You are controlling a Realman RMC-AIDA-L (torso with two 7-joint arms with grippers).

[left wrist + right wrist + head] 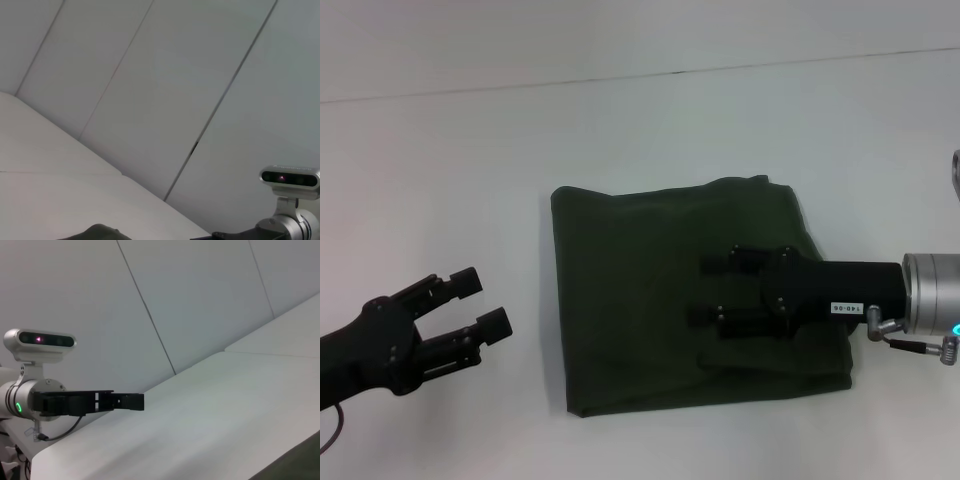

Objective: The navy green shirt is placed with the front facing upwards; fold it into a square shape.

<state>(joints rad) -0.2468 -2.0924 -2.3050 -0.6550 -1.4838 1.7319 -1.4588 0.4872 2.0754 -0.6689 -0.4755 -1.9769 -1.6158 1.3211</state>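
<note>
While the left gripper (pixel 485 302) hangs over bare table (pixel 440 180) beside the cloth, fingers spread and holding nothing, the navy green shirt (pixel 640 290) lies mid-table folded into a rough square, plain side up. Right gripper (pixel 712 291) sits over it, fingers apart, gripping nothing.

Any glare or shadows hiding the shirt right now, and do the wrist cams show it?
Head view: even light, no glare; the dark olive-green folded cotton shirt casts a thin shadow, and the right hand covers part of it. Left wrist view: a sliver. Right wrist view: one corner, plus the left hand.
</note>
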